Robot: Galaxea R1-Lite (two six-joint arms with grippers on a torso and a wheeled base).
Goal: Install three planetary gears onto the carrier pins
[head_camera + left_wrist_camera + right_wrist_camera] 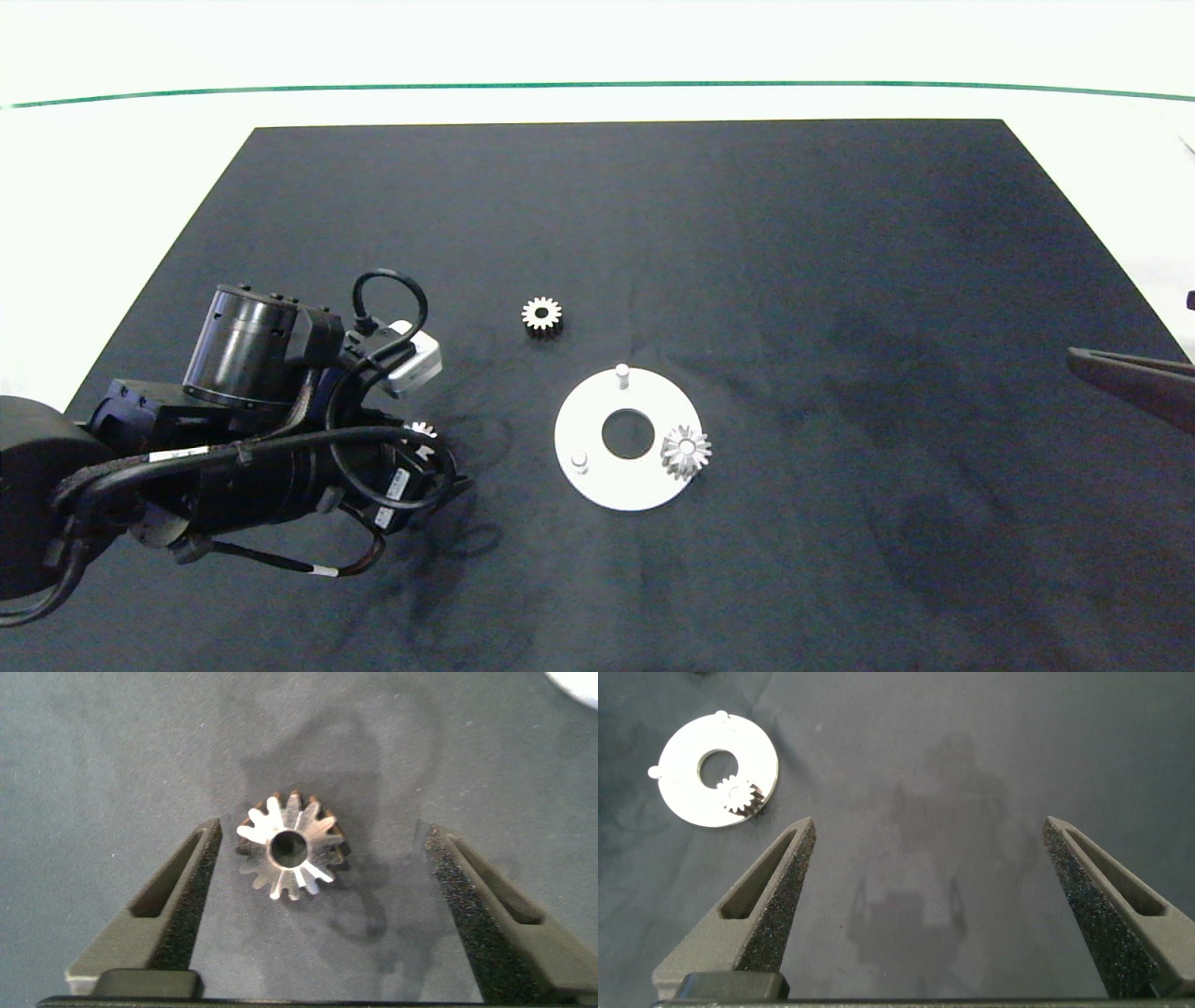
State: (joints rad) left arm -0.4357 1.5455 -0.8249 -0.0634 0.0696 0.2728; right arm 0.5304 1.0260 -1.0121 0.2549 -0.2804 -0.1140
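Note:
The white disc (pixel 597 467) lies near the mat's middle. Two bare carrier pins (pixel 622 375) (pixel 579 460) stand on it. One planetary gear (pixel 686 452) sits on the disc's right side, also seen in the right wrist view as gear (pixel 741 796) on disc (pixel 687 789). A second gear (pixel 541 315) lies loose behind and left of the disc. The third gear (pixel 291 846) lies flat on the mat between the fingers of my open left gripper (pixel 322 829), apart from both pads; in the head view it (pixel 420 431) peeks out under the left arm. My right gripper (pixel 929 821) is open over bare mat.
Everything rests on a black mat (pixel 840 280) on a white table (pixel 112 187). The left arm (pixel 243 439) covers the mat's front left. The right arm's tip (pixel 1130 373) shows at the right edge. A green line (pixel 597 85) runs along the far side.

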